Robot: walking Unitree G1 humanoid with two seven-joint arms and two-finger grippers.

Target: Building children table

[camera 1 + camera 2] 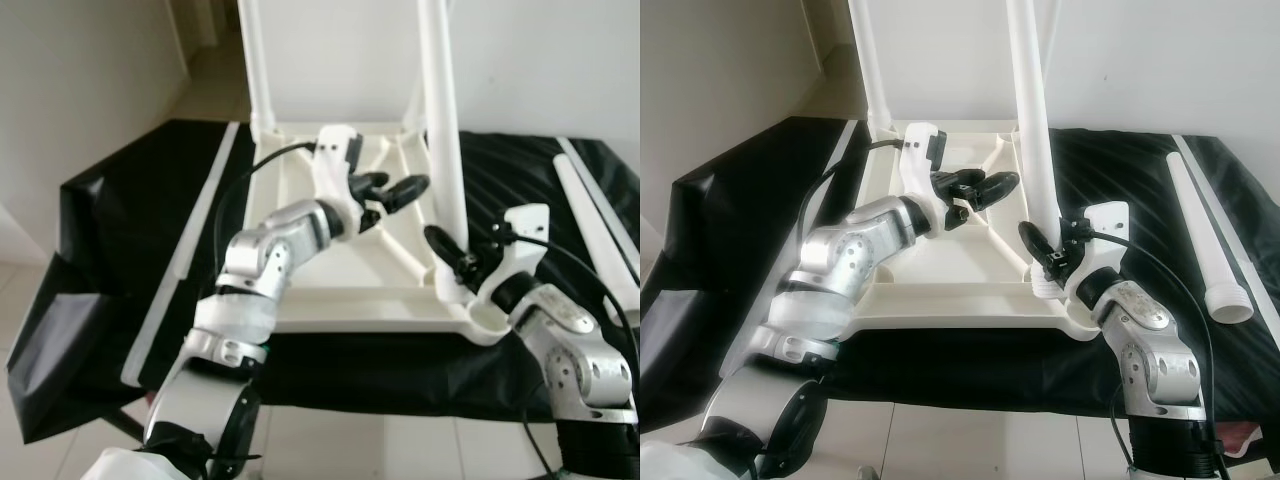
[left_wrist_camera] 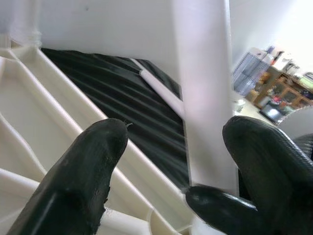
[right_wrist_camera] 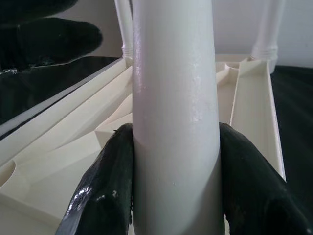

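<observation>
**Right gripper clamped on an upright table leg**

We see our right gripper [image 3: 173,171] closed around a white table leg [image 3: 173,98], one black finger [image 3: 105,191] pressed to each side of the round tube. The leg stands upright, rising past the frame's edge. Behind it lies the cream tabletop underside [image 3: 73,132], ribbed and walled along its edges. Two more legs [image 3: 124,27] stand in the far corner sockets. Black cloth [image 3: 34,81] lies beside the tabletop, and the dark fingertips of our left gripper [image 3: 46,36] hover near the leg.

Upright legs' [image 1: 440,120] tops cropped
</observation>
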